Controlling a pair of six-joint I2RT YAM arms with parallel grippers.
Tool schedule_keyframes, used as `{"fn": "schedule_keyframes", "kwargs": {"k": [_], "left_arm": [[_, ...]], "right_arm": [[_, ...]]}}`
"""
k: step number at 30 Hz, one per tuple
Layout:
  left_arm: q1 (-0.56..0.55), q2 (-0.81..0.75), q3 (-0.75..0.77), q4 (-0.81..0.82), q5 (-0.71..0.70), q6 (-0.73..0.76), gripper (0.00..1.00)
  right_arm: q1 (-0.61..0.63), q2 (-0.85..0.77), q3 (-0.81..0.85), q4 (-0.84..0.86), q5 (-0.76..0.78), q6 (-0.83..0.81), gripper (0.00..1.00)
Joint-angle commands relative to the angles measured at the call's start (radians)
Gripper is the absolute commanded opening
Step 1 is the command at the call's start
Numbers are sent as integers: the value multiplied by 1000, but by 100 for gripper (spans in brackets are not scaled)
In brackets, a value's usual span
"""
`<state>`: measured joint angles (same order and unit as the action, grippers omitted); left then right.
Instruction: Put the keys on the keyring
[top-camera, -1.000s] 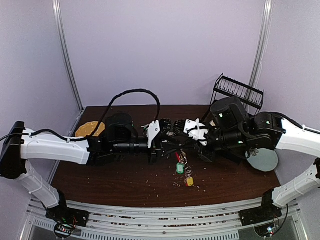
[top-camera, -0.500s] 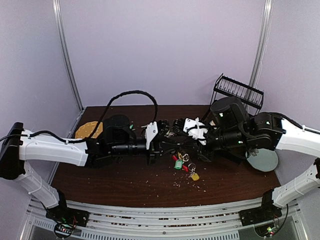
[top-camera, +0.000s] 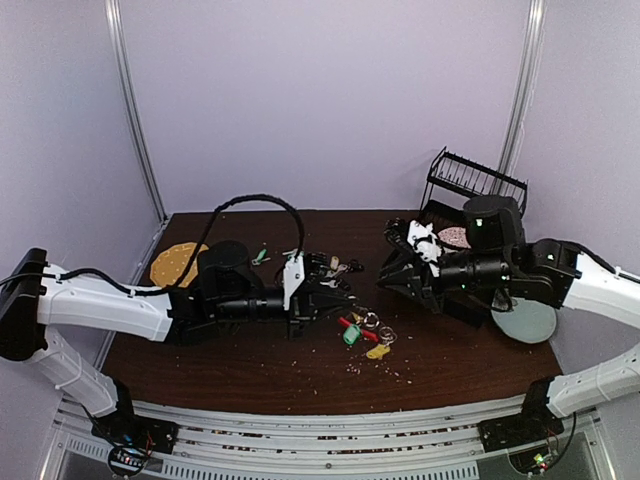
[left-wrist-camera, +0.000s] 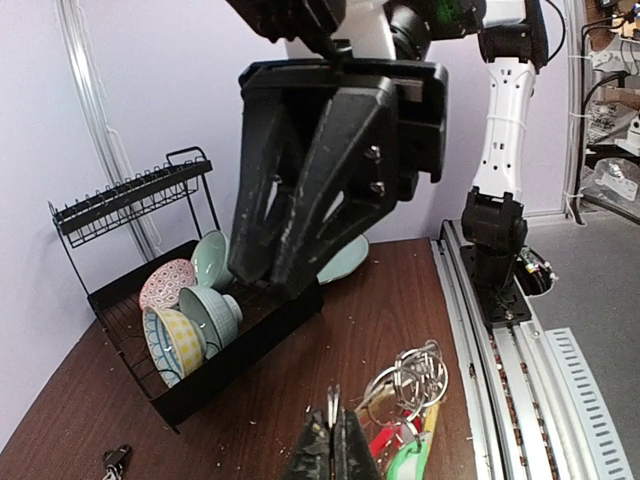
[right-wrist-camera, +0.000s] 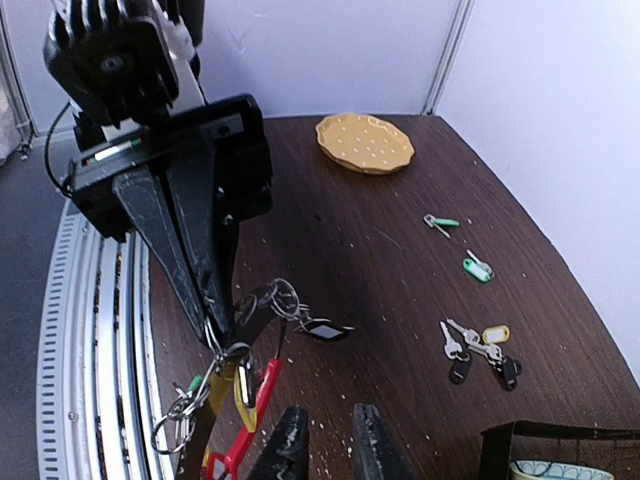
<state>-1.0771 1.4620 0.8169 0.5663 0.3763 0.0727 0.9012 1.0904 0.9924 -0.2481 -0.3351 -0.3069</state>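
Observation:
My left gripper (left-wrist-camera: 333, 445) is shut on the thin silver edge of the keyring (left-wrist-camera: 410, 385). The keyring is a bunch of silver rings with red, yellow and green tags, hanging low over the table (top-camera: 362, 332). In the right wrist view the bunch (right-wrist-camera: 235, 385) dangles from the left gripper (right-wrist-camera: 214, 332). My right gripper (right-wrist-camera: 328, 440) is open and empty, a short way right of the bunch (top-camera: 388, 268). Loose keys lie at the back: a green-tagged key (right-wrist-camera: 438, 222), a green tag (right-wrist-camera: 478, 268) and a small cluster with a yellow tag (right-wrist-camera: 482, 345).
A black dish rack (left-wrist-camera: 215, 345) holding several bowls stands at the back right (top-camera: 478, 185). A yellow plate (top-camera: 176, 260) lies at the back left, a pale blue plate (top-camera: 527, 320) at the right. Crumbs dot the dark wooden table (top-camera: 250, 360).
The right gripper has opened, let go of the bunch and drawn back to the right. The left gripper has closed on the ring, and the bunch now hangs from it alone.

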Motion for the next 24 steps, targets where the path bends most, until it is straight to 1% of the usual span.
{"fn": "schedule_keyframes", "kwargs": {"k": [1, 6, 10, 14, 17, 19, 22, 24], "left_arm": [[2, -41, -33, 215, 72, -2, 0], [2, -37, -40, 264, 70, -24, 0], [2, -39, -49, 283, 41, -38, 0], [2, -37, -51, 288, 19, -47, 0], [2, -33, -49, 293, 17, -52, 0], [2, -33, -46, 294, 17, -51, 0], [2, -30, -44, 297, 30, -55, 0], [2, -29, -47, 307, 43, -61, 0]], "right_arm": [[-10, 15, -35, 155, -194, 56, 18], [-9, 62, -42, 101, -234, 46, 23], [-10, 64, -40, 69, -291, 38, 25], [-9, 61, -49, 47, -309, 34, 34], [-9, 86, -38, 37, -339, 37, 38], [-8, 101, -33, 43, -336, 41, 38], [-8, 94, -52, 125, -300, 82, 29], [-7, 78, -77, 206, -276, 118, 27]]}}
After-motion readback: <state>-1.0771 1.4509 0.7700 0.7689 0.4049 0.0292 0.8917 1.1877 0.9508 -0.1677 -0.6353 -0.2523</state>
